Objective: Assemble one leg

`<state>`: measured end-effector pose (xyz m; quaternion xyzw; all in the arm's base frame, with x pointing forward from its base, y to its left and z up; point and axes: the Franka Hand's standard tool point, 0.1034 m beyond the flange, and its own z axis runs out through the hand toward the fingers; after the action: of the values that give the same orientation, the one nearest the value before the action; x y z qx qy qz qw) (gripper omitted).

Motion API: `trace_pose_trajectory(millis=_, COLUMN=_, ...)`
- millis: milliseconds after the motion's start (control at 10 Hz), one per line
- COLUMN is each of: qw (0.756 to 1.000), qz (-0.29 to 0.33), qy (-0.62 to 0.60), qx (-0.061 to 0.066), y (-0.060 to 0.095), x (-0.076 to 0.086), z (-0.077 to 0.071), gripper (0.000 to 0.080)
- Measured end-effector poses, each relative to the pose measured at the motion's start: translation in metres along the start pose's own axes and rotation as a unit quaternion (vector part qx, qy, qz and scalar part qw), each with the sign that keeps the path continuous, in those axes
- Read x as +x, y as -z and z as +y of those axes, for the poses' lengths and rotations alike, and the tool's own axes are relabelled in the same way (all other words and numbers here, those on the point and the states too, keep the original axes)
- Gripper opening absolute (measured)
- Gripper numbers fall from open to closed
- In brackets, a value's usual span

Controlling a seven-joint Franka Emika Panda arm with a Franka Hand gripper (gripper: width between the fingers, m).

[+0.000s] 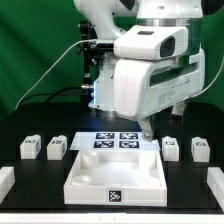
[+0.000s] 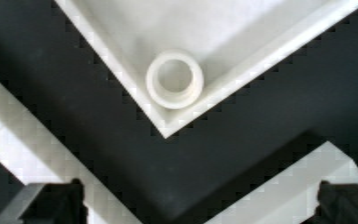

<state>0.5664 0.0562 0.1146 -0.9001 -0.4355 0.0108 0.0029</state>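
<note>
Right of centre in the exterior view, the jaws hang wide open above the far corner of the tray (image 1: 140,195), holding nothing. The leg (image 1: 171,147) stands on the table (image 1: 40,190) at mid-right, apart from the jaws.

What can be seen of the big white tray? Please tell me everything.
The tray is a big white square piece, plastic by its look, with a raised rim and a flat floor. Its wall toward the exterior camera bears one black-and-white tag. The wrist view shows a round ring socket in one inner corner. It lies flat on the black table, before the marker board. The open claw hangs over that corner, apart from it.
</note>
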Motion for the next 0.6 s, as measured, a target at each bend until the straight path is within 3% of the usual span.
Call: trace_pose_trajectory(millis=600, qw=1.0, qz=0.0, qy=0.0, qx=0.0, y=-0.0004, x=-0.0001, z=-0.0001, gripper=0.065)
